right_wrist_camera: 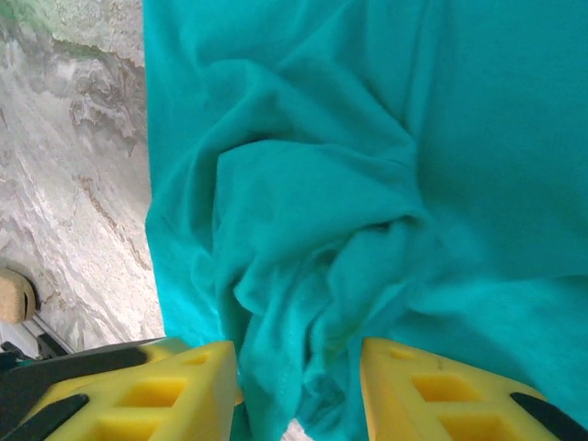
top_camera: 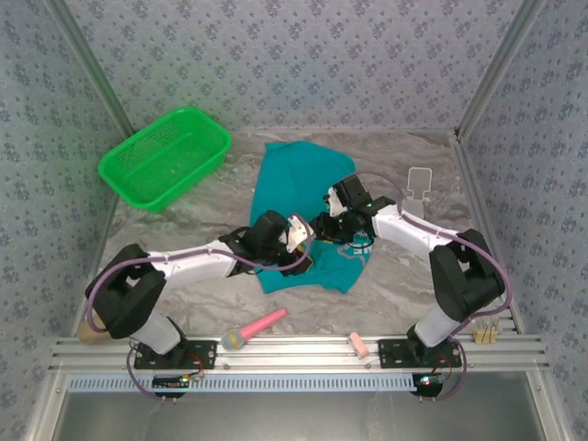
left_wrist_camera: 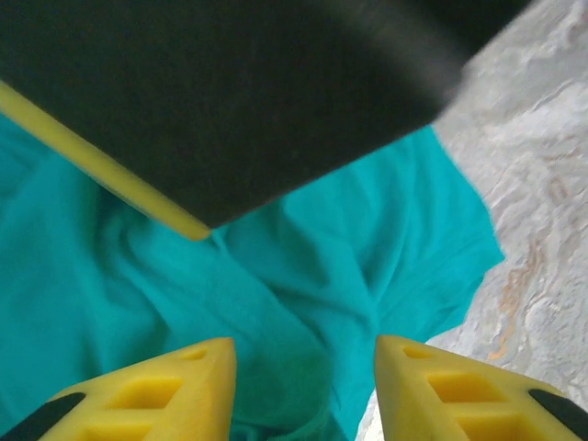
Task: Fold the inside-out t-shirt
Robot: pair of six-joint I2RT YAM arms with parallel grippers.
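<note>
The inside-out t-shirt (top_camera: pixel 294 175) lies rumpled on the middle of the marble table, teal with a pale print, its near part bunched. My two grippers meet over that near part. The left gripper (top_camera: pixel 308 237) comes in from the left, the right gripper (top_camera: pixel 328 223) from the right. In the left wrist view the left gripper (left_wrist_camera: pixel 304 354) is open just above the t-shirt (left_wrist_camera: pixel 349 248), with a black and yellow finger (left_wrist_camera: pixel 230 92) of the other gripper close in front. The right gripper (right_wrist_camera: pixel 299 354) is open, straddling a raised fold of the t-shirt (right_wrist_camera: pixel 367 138).
A green mesh basket (top_camera: pixel 165 156) stands at the back left. A clear stand (top_camera: pixel 420 184) is at the right, near the wall. A pink stick (top_camera: pixel 257 326) and a small pink piece (top_camera: pixel 358 346) lie by the front rail. Bare table (top_camera: pixel 184 294) spreads to the left.
</note>
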